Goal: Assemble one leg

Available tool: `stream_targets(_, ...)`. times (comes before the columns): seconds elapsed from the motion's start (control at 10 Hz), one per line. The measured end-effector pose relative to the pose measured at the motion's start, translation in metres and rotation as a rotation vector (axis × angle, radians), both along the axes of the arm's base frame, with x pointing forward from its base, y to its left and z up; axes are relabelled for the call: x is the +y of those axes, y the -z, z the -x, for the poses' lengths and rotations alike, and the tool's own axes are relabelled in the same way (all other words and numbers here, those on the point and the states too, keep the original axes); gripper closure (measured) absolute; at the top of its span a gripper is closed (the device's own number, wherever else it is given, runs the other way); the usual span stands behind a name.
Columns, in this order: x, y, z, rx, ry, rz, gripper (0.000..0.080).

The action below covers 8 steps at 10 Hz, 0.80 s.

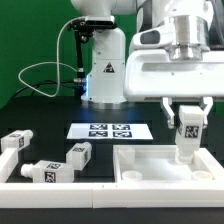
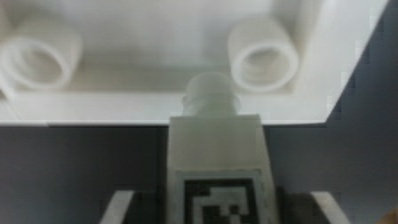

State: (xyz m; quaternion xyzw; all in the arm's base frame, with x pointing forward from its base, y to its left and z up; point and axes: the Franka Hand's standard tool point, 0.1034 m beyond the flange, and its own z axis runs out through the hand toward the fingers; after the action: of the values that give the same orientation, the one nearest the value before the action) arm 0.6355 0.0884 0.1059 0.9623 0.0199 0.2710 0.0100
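Black desk, green backdrop: the leg [image 1: 188,130] is hanging upright in the gripper [image 1: 187,118], whose fingers [image 1: 171,112] are clamping it, over the tray-shaped part [image 1: 150,166] lying by the desk's near edge at the exterior view's right. I am judging that the insertion step is going on, and the next move is asking to line the leg's rounded tip [image 2: 210,90] with the round socket [image 2: 263,55] before pressing in. The tray's raised rim [image 1: 205,160] is standing close, while three spare legs [image 1: 45,172] and the marker board [image 1: 108,130] are lying well apart.

Four legs [image 1: 14,142] [image 1: 77,153] [image 1: 46,172] [image 1: 188,128], one tray [image 1: 150,153], one marker board [image 1: 110,130]
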Motion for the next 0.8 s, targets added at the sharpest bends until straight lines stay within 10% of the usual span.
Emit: stream_targets(0.8,0.021,0.01,0.011,-0.056,-0.019,-0.026,0.0515)
